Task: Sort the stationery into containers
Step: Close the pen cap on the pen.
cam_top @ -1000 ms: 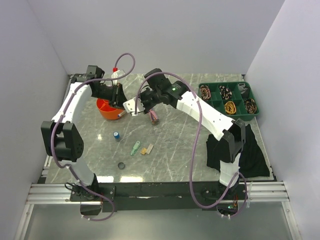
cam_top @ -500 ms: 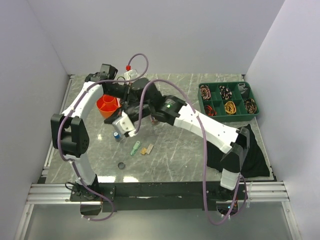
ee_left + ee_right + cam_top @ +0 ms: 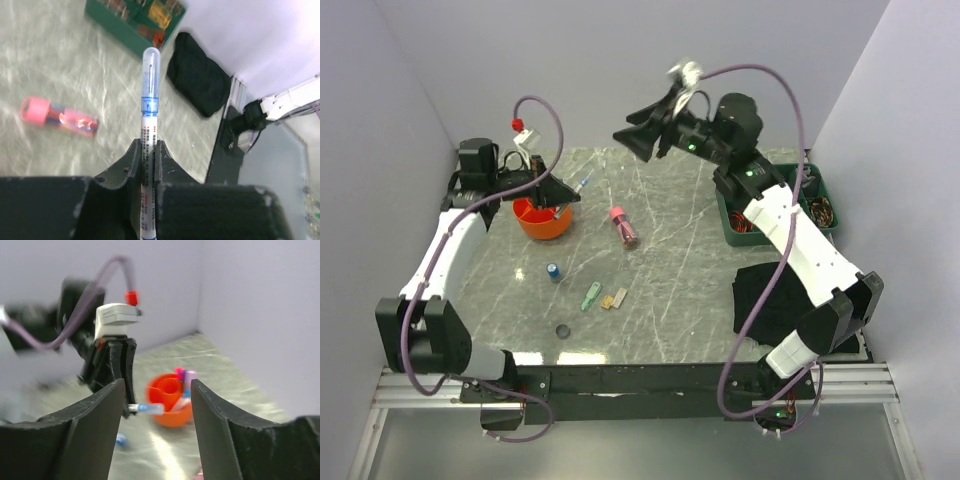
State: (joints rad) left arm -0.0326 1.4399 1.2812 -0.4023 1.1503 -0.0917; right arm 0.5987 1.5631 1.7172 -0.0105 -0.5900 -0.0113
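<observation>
My left gripper is shut on a thin white pen with a clear blue cap. It holds the pen level, well above the right rim of the orange pot. Markers with pink and purple caps stand in that pot. My right gripper hangs open and empty, high above the back of the table and pointing left. A pink tube lies mid-table. A small blue cylinder, a green clip and a yellow eraser lie nearer the front.
A green divided tray with coiled bands sits at the back right, partly behind the right arm. A black cloth lies at the front right. A small dark ring rests near the front edge. White walls close in three sides.
My right arm has swung up and back from beside the pot, and its jaws have opened. My left arm has risen a little with the pen still held.
</observation>
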